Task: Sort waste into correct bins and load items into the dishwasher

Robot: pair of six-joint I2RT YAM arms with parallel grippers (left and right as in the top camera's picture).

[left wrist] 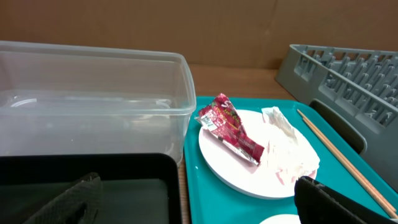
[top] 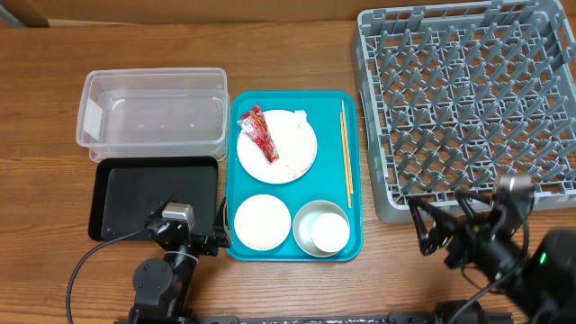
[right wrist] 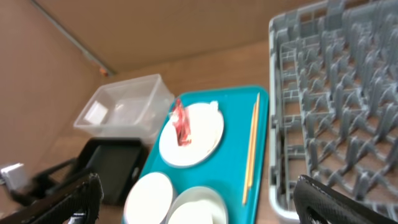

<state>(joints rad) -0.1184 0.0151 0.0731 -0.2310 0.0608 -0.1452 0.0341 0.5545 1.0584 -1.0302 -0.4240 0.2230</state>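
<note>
Teal tray [top: 326, 184] sits mid-table and holds everything to be sorted, so the job looks unstarted. On its far half lies the plate [top: 292, 153], with the red packet [top: 259, 135] on the plate's left part and the napkin [left wrist: 280, 121] at its far right rim. Whether rice is mixed in beside the napkin is too small to tell. The chopsticks [top: 346, 153] lie along the tray's right edge. On its near half, a bowl [top: 262, 221] sits left and a second bowl [top: 304, 219] right, with the cup [top: 329, 232] inside it.

Left of the tray stand the tub [top: 90, 90], farther back, and the black bin [top: 153, 193], nearer; both hold nothing. Right of the tray is the rack [top: 468, 99], with nothing in it.

The left gripper [left wrist: 196, 182] hangs over the black bin's near edge, just left of the tray, fingers spread wide with nothing between them. The right gripper [right wrist: 198, 180] is off the tray's near right corner, in front of the rack, likewise wide and holding nothing.

Clearing waste looks like the first step. The left arm would reach forward and right to the plate, come down on the packet and pinch it by its raised crumpled fold.
</note>
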